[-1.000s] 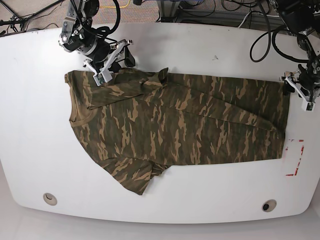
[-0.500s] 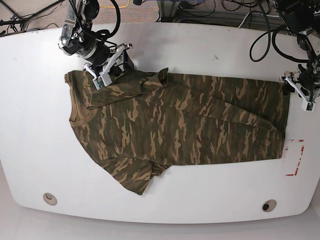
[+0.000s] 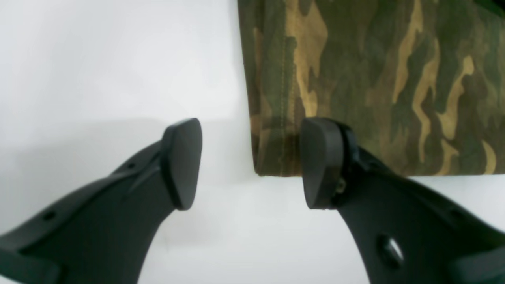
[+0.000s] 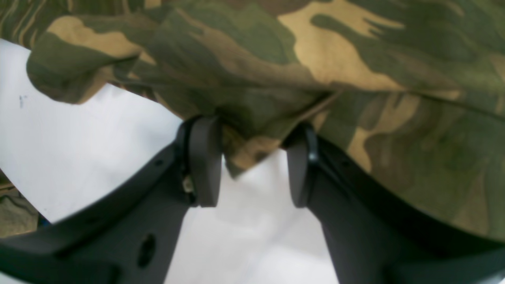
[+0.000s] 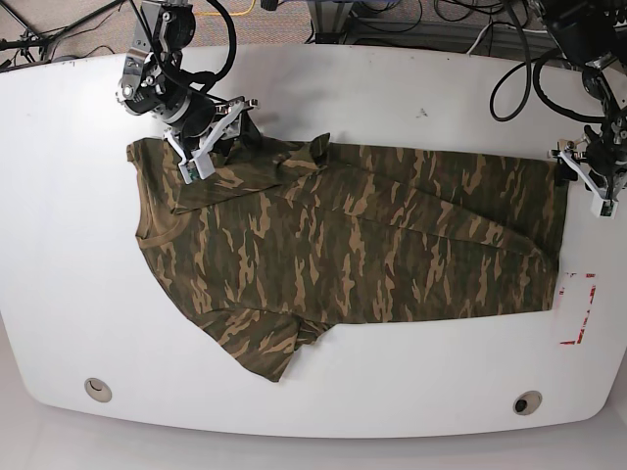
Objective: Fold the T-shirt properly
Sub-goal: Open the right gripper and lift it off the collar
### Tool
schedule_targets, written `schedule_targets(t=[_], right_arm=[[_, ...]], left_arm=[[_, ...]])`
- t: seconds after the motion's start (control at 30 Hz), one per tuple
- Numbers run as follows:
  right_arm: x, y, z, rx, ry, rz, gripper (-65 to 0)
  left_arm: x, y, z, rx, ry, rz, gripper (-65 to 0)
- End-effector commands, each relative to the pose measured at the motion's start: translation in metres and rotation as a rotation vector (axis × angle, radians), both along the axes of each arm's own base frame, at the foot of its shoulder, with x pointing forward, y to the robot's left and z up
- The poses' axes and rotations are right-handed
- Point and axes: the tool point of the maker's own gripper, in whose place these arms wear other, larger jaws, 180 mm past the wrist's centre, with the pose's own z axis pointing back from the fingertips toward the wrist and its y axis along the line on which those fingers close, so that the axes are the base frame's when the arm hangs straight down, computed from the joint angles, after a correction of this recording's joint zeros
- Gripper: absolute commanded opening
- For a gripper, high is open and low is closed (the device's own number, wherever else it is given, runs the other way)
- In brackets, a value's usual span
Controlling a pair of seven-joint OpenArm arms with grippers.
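Note:
The camouflage T-shirt (image 5: 362, 235) lies spread on the white table (image 5: 392, 88), collar to the left and hem to the right. My right gripper (image 5: 209, 142) is at the shirt's far left sleeve. In the right wrist view its jaws (image 4: 252, 165) stand apart around a bunched point of the cloth (image 4: 315, 59), with gaps showing on both sides. My left gripper (image 5: 589, 182) is at the far hem corner. In the left wrist view it (image 3: 249, 161) is open, and the hem corner (image 3: 272, 157) lies between the fingers, close to the right finger (image 3: 319, 165).
Red tape marks (image 5: 578, 311) sit on the table beside the near hem corner. Two round holes (image 5: 97, 389) (image 5: 527, 402) lie near the front edge. Cables and equipment crowd the area behind the table's far edge.
My right gripper has shifted slightly toward the near side of the table and its jaws have narrowed around the cloth. The left arm and the shirt have stayed put.

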Motion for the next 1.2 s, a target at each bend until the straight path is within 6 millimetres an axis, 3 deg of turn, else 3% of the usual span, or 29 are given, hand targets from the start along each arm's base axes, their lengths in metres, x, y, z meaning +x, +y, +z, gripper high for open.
schedule_targets(t=[0.0,0.07,0.17,0.2,0.27,0.47,0.63,0.77,0.9,1.17], right_arm=[[0.007,-0.001,0.006,0.006,-0.026,-0.006,-40.6],[0.008,-0.001,0.007,0.006,-0.027,-0.006,-43.3],[0.009,-0.001,0.008,0.004,-0.033,-0.005,-53.3],[0.01,-0.001,0.01,0.002,-0.039,-0.005,-60.6],[0.011,-0.001,0.015,-0.003,-0.054,0.0,-65.0],[0.012,0.001,0.039,-0.026,-0.127,0.016,-65.0],[0.016,0.013,0.071,0.047,-0.217,0.016,-65.0],[0.023,0.014,0.086,0.092,-0.26,0.025,-65.0],[0.042,0.016,0.105,0.125,-0.326,0.03,-65.0],[0.081,0.013,0.111,0.15,-0.36,0.018,-65.0]], left_arm=[[0.009,0.009,0.017,0.026,-0.046,-0.004,-28.5],[0.009,0.009,0.017,0.026,-0.046,-0.004,-28.5],[0.009,0.009,0.017,0.026,-0.046,-0.004,-28.5],[0.009,0.009,0.017,0.026,-0.046,-0.004,-28.5],[0.009,0.009,0.017,0.026,-0.046,-0.004,-28.5],[0.009,0.009,0.017,0.026,-0.046,-0.004,-28.5],[0.009,0.009,0.017,0.026,-0.046,-0.004,-28.5],[0.009,0.009,0.017,0.026,-0.046,-0.005,-28.5],[0.009,0.009,0.017,0.026,-0.046,-0.005,-28.5],[0.008,0.01,0.017,0.028,-0.042,-0.005,-28.5]])
